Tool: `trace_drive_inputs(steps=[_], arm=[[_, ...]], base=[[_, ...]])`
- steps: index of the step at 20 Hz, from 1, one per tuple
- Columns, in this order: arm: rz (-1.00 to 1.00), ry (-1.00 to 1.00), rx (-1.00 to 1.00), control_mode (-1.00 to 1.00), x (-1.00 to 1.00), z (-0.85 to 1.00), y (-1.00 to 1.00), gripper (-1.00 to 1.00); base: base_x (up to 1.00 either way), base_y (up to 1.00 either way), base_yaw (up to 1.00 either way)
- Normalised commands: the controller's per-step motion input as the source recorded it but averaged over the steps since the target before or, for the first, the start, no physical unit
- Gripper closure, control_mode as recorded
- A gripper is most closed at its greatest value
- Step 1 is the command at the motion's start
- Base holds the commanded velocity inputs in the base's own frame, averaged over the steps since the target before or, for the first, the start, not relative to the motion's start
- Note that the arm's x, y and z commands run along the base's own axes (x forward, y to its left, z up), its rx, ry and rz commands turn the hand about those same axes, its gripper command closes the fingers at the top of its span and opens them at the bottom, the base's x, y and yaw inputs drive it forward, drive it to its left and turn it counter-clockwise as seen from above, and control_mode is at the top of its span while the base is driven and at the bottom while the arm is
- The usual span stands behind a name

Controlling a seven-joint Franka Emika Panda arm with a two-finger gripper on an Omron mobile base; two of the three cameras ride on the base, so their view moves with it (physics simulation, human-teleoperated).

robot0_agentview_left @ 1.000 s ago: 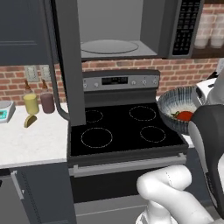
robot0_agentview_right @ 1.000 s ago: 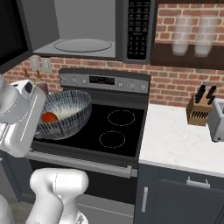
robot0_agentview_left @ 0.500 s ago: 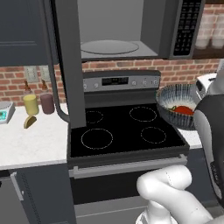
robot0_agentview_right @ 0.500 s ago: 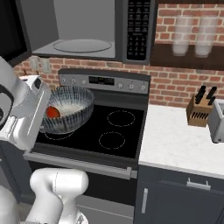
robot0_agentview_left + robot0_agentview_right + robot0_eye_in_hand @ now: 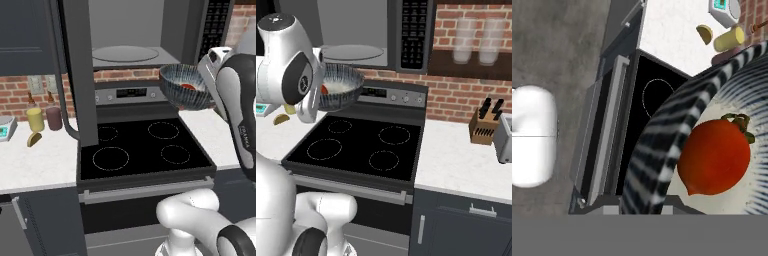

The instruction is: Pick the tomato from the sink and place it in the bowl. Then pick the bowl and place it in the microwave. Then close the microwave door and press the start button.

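Observation:
The striped bowl [image 5: 186,94] hangs in the air over the stove's back right corner, just below the microwave's open mouth, tilted slightly. The red tomato [image 5: 188,86] lies inside it [image 5: 714,157]. My gripper [image 5: 209,86] is shut on the bowl's rim [image 5: 657,145] from the right side. The microwave [image 5: 125,30] stands open, with its glass turntable [image 5: 124,53] bare and its keypad [image 5: 413,35] at the right. The microwave door [image 5: 76,75] is swung wide open to the left. From the right base, the bowl [image 5: 341,90] sits beside my arm. The sink is out of view.
The black stove [image 5: 145,150] with four burner rings lies below the bowl. A yellow bottle [image 5: 35,119], a dark jar [image 5: 53,117] and a scale [image 5: 4,127] stand on the left counter. A knife block [image 5: 484,127] and a toaster [image 5: 504,137] are on the right counter.
The bowl with the tomato has risen from just above the stove's right edge and moved left, up toward the microwave opening. The arm rose with it.

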Motion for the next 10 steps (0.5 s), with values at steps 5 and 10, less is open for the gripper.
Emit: trace_drive_inputs(steps=[5, 10], arm=[[0.01, -0.33, -0.02, -1.00, 0.77, 0.54, 0.58, 1.00], [-0.02, -0.18, -0.01, -1.00, 0.90, 0.28, 0.69, 1.00]], base=[[0.00, 0.00, 0.00], [0.00, 0.00, 0.00]])
